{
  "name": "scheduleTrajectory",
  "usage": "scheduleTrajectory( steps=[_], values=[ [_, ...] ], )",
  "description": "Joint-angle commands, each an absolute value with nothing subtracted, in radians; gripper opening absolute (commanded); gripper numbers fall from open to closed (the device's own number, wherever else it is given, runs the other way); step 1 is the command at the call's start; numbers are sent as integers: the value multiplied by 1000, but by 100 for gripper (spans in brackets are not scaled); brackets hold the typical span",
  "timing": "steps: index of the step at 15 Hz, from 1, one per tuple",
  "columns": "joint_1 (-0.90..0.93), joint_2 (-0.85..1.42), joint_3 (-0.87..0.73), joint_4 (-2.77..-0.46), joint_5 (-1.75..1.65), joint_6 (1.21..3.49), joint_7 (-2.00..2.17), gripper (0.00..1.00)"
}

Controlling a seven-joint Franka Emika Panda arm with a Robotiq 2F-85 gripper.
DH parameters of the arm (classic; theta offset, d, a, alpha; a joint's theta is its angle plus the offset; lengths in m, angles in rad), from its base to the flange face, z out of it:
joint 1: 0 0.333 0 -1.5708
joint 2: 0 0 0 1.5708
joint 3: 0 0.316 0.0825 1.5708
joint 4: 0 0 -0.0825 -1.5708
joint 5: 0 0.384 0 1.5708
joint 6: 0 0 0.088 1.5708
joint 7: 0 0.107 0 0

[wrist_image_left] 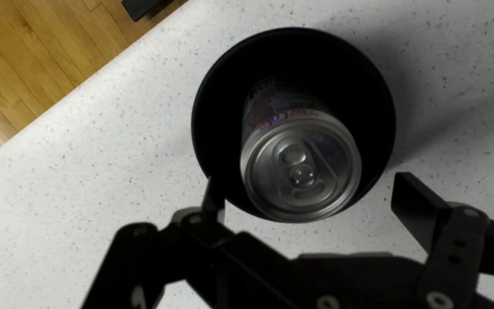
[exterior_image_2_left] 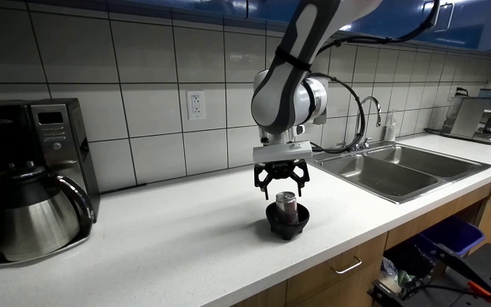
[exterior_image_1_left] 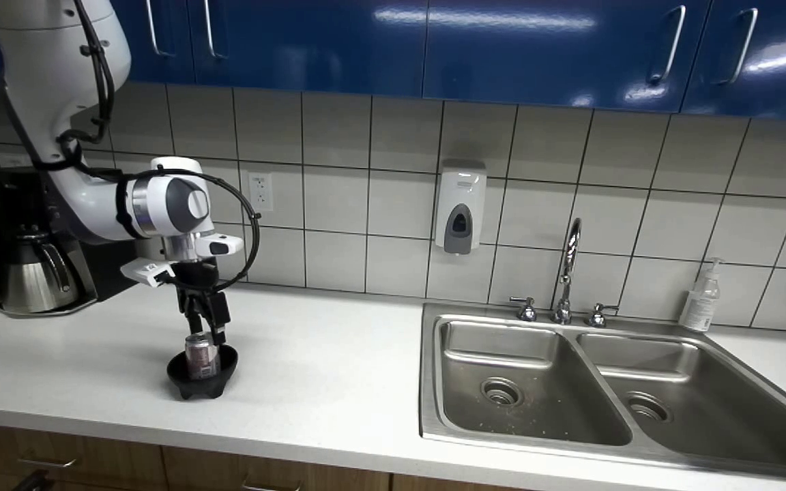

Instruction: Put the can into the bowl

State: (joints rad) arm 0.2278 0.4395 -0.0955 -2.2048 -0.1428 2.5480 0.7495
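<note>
My claw (exterior_image_2_left: pixel 283 195) hangs spread above the footed bowl (exterior_image_2_left: pixel 287 231), soda can (exterior_image_2_left: pixel 287 209) inside, near the surface's (exterior_image_1_left: pixel 325 368) front edge

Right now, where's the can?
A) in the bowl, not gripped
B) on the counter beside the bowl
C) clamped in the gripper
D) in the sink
A: the can sits inside the bowl, and the gripper is open, jaws spread wider than the can.
</note>
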Motion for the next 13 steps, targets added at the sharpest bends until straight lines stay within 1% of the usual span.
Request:
scheduleTrajectory(
  steps=[1, 9, 10, 13],
  values=[
    [225, 378, -102, -2201, -138, 2488, 754, 100],
    [197, 300, -98, -2231, -140, 2432, 754, 100],
    [197, 346, -93, -2206, -148, 2477, 752, 100],
    [193, 336, -92, -2210, -149, 2458, 752, 100]
  ],
)
